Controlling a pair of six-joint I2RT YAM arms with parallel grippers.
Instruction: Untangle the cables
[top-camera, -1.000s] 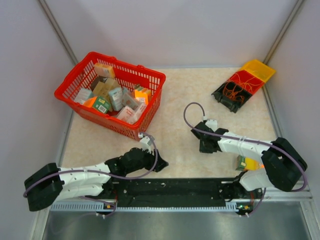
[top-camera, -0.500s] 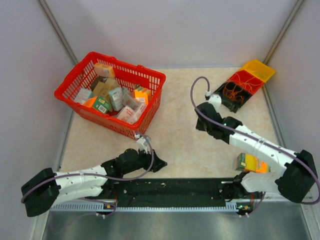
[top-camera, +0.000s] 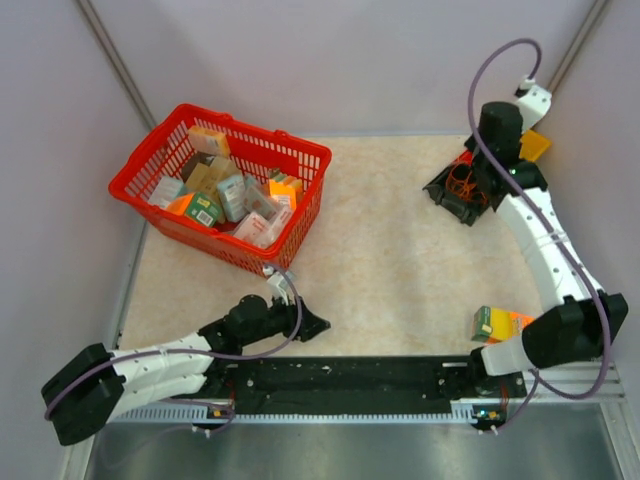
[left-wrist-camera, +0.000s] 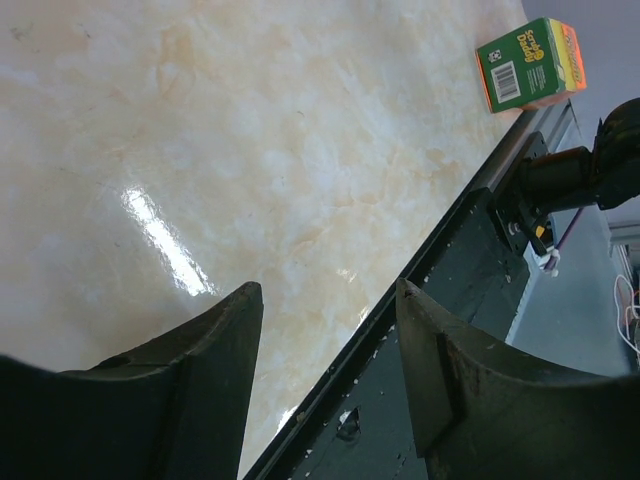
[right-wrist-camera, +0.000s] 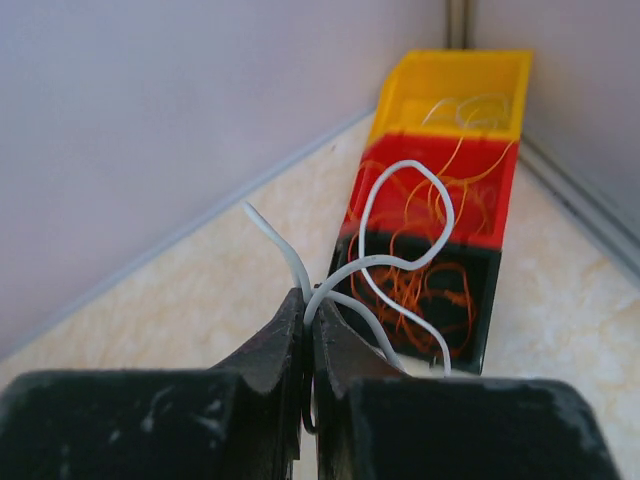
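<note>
the right gripper (right-wrist-camera: 308, 300) is pinched closed on a thin white wire (right-wrist-camera: 408, 163), whose loop rises past the fingertips toward 1 o'clock in the wrist view. beyond it lies a three-bin tray (right-wrist-camera: 455, 70), with yellow, red and black compartments in a row. the cables (right-wrist-camera: 430, 285) lie as orange tangles in the black and red bins, with a few whitish strands in the yellow one. from above, the tray (top-camera: 445, 195) sits at the table's 1 o'clock corner, the right arm stretched over it. the left gripper (left-wrist-camera: 330, 300) holds its jaws apart with nothing between them, low over the marbled table (left-wrist-camera: 250, 150) at 7 o'clock. a red basket (top-camera: 215, 248) of small boxes sits at 10 o'clock, a green-and-orange scrub daddy box (top-camera: 497, 324) at 4 o'clock.
</note>
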